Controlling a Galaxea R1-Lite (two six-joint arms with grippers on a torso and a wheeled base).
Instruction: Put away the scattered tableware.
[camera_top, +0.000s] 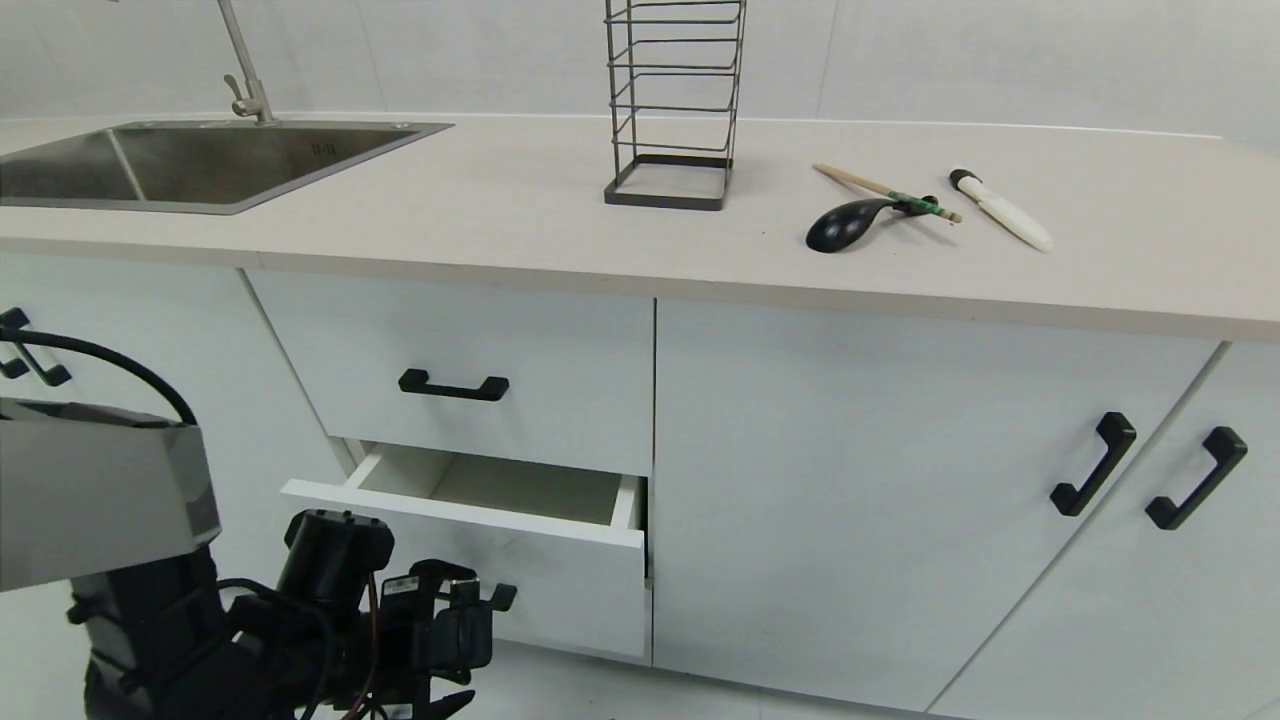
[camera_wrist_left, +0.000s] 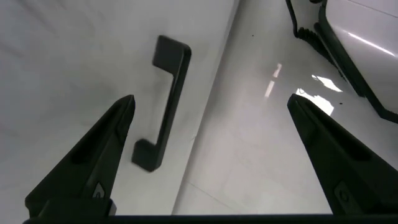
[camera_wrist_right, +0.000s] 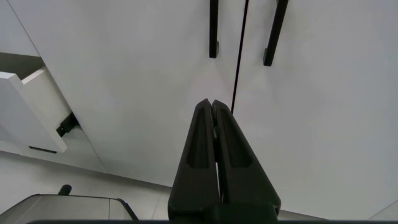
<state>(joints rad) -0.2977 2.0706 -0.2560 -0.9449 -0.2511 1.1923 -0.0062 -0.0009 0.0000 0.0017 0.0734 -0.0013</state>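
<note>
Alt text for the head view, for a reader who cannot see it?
A black spoon, chopsticks and a white utensil lie scattered on the right of a pale countertop, with a wire rack mid-counter and a sink at far left. Below, the lower drawer stands pulled open.

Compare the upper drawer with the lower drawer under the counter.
The upper drawer is shut, flush with the cabinet. The lower drawer is pulled out, with its white inside showing. The upper drawer's black handle is in plain sight, while the lower drawer's front is partly hidden by the left arm. Both have white fronts and sit in one column.
</note>
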